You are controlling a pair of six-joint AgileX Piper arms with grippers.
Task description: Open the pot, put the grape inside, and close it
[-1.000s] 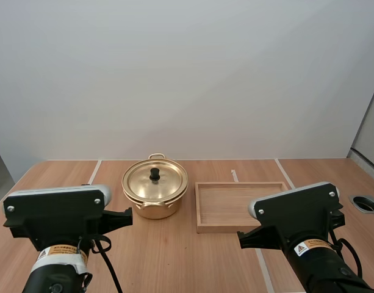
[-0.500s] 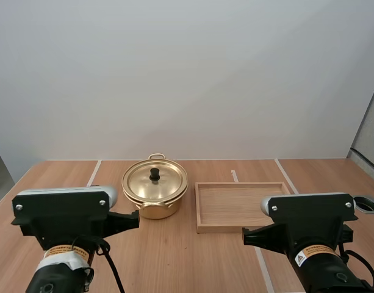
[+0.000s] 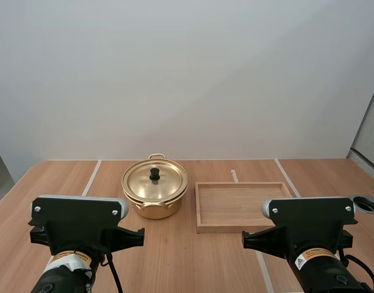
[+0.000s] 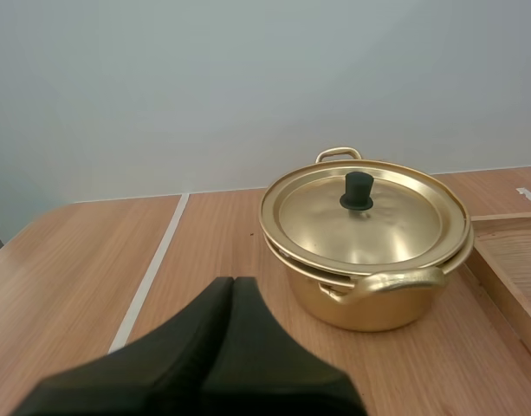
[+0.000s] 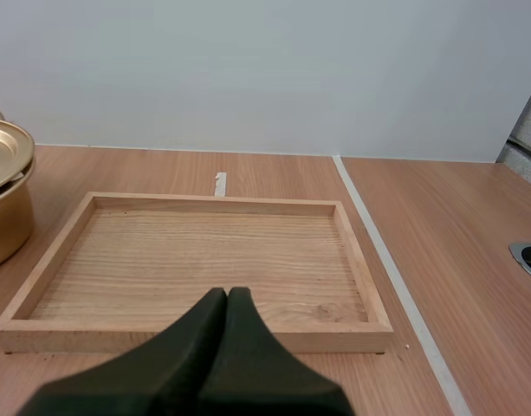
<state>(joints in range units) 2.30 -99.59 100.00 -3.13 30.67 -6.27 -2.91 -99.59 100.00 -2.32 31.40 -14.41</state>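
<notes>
The pot [image 3: 154, 206] stood upright on the table [image 3: 174, 256], left of centre. Its lid [image 3: 166, 183] was seated, with the black knob [image 4: 358, 191] pointing straight up. Its two loop handles lay on a line running from the near side to the far side, one toward my arms and one toward the wall [image 3: 187, 73]. Just to its right, close but not touching, lay the wooden tray [image 3: 238, 204], its long axis running left to right across the table.

The table was pale brown wood-grain crossed by thin white lines [image 3: 92, 174], with a round metal-rimmed hole [image 3: 365, 203] near its right edge. The wall behind was plain and pale.

The pot and lid were polished, gold-coloured metal, round and shallow, and the lid was gently domed. The tray was light, straight-grained wood, rectangular with a low raised rim.

My left gripper [image 4: 232, 281] pointed toward the pot from the near side, well short of it. Its black fingers were pressed together into one wedge and held nothing. My right gripper [image 5: 227, 292] was closed the same way, empty, over the tray's near rim.
</notes>
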